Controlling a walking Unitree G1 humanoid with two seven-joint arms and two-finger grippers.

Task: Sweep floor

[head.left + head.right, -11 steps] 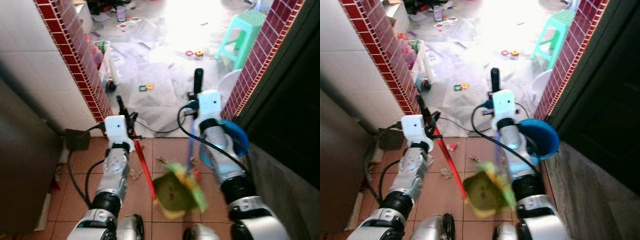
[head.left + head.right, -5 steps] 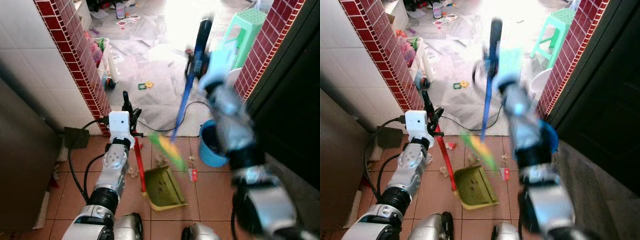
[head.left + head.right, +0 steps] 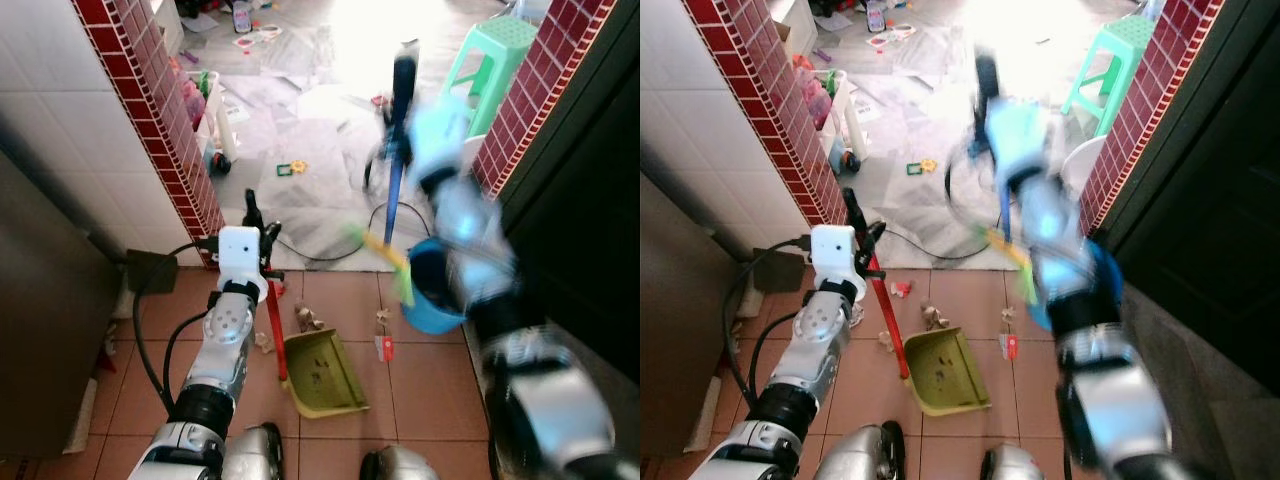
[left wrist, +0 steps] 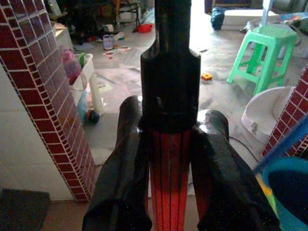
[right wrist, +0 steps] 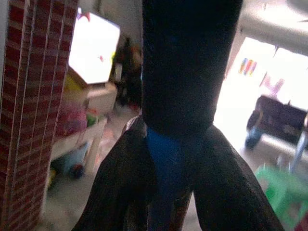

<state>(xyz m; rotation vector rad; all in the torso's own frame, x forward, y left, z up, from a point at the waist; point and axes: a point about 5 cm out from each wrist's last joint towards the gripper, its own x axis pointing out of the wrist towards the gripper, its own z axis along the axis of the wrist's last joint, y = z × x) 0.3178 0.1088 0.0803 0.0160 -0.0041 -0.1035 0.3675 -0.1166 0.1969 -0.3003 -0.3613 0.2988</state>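
My left gripper (image 3: 258,222) is shut on the red handle (image 4: 167,178) of a yellow-green dustpan (image 3: 322,372), which rests on the terracotta tiles in front of me. My right arm is raised and blurred with motion. Its gripper (image 5: 166,149) is shut on the blue broom handle (image 3: 396,190), just below the black grip. The yellow-green broom head (image 3: 385,258) hangs in the air beside the rim of a blue bucket (image 3: 435,295). Scraps of litter (image 3: 305,318) lie on the tiles just beyond the dustpan, and a small red-and-white scrap (image 3: 384,346) lies to its right.
Red brick pillars (image 3: 170,130) stand on both sides of the doorway. Beyond it, papers and small toys (image 3: 292,168) litter a grey floor. A green stool (image 3: 490,60) and a white tub (image 4: 267,113) stand at the far right. A black cable (image 3: 320,255) crosses the threshold.
The right arm has swung the broom up from over the dustpan and to the right, toward the blue bucket. The dustpan now lies still on the tiles.
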